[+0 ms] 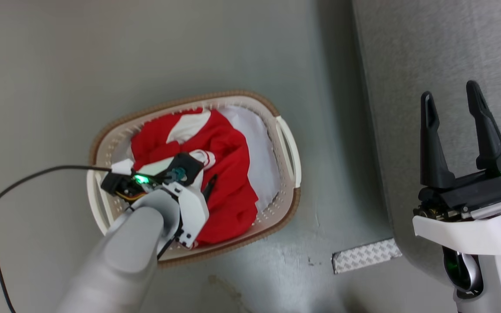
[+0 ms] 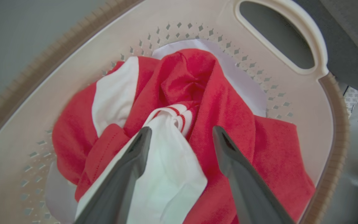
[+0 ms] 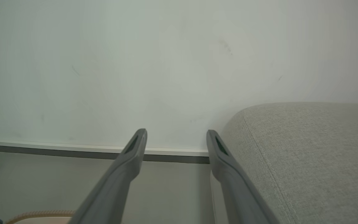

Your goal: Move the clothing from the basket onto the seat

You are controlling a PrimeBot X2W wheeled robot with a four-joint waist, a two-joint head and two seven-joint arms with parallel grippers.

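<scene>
At the left, the left gripper (image 2: 182, 129) hangs in the basket (image 1: 146, 114) with its fingers apart, one on each side of a white fold of the clothing (image 1: 228, 174), which lies heaped inside the basket. The step in hand seems to be the first grasp. Next, the fingers should go lower and close on the fold. At the right, the right gripper (image 1: 449, 91) hangs spread and empty near the seat (image 1: 407, 52).
</scene>
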